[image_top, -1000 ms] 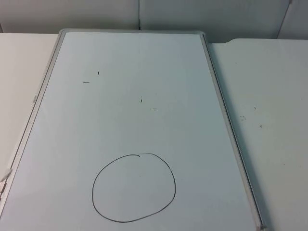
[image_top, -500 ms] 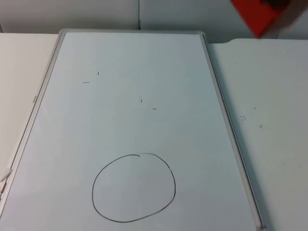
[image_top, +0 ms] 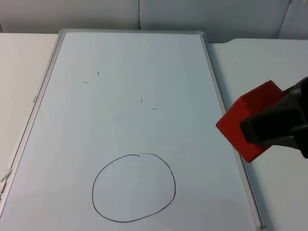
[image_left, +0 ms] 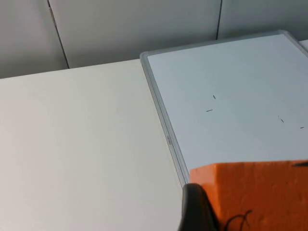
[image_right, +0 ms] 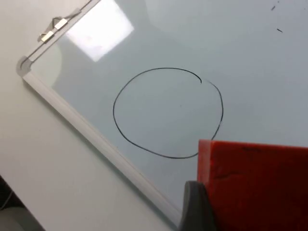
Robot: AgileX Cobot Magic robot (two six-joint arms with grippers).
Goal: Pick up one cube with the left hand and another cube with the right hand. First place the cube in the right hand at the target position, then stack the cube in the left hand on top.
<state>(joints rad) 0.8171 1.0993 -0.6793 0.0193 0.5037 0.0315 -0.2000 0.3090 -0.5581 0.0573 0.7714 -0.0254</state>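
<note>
A red cube (image_top: pixel 245 120) hangs over the right edge of the whiteboard (image_top: pixel 130 62), with my right gripper (image_top: pixel 262 127) shut on it from the right. The hand-drawn target circle (image_top: pixel 134 187) lies on the board, to the cube's lower left and apart from it. In the right wrist view the red cube (image_right: pixel 255 185) sits beside a black fingertip (image_right: pixel 196 208), just short of the circle (image_right: pixel 168 113). My left gripper (image_left: pixel 250 214) is shut on an orange cube (image_left: pixel 255 190), held above the table near the whiteboard's left frame (image_left: pixel 166 132).
The whiteboard's raised metal frame (image_top: pixel 224 110) runs under the red cube. White table (image_top: pixel 269 72) lies on both sides of the board. The grey partition wall (image_top: pixel 144 12) closes the back. A metal clip (image_right: pixel 52 29) sits at a board corner.
My right arm has come in from the upper right with the red cube and dropped down to the whiteboard's right edge. The board and circle have not moved.
</note>
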